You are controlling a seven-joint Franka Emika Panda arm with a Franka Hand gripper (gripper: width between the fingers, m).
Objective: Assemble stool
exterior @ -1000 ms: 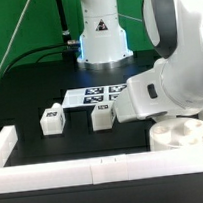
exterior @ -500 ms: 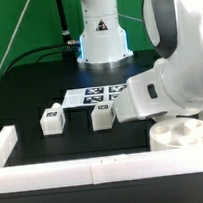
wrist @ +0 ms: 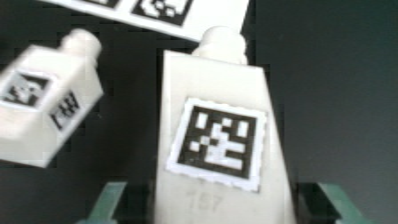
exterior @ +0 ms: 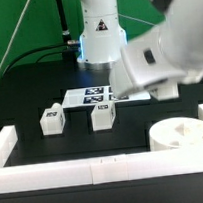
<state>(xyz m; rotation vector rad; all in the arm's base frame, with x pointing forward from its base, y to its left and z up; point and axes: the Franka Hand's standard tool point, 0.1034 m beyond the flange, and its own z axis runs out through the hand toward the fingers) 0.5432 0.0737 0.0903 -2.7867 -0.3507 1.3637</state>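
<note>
The arm is built of smooth, rounded white shells with a glossy sheen, parted by a dark seam. Its white cylindrical base column carries a black triangular marking and a faint blue glow beneath. In the wrist view, two dull green fingertips show, flat-sided and squared.

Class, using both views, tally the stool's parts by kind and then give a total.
legs: 3 (two lying loose, one held in the gripper)
seat disc: 1
Total: 4
</note>
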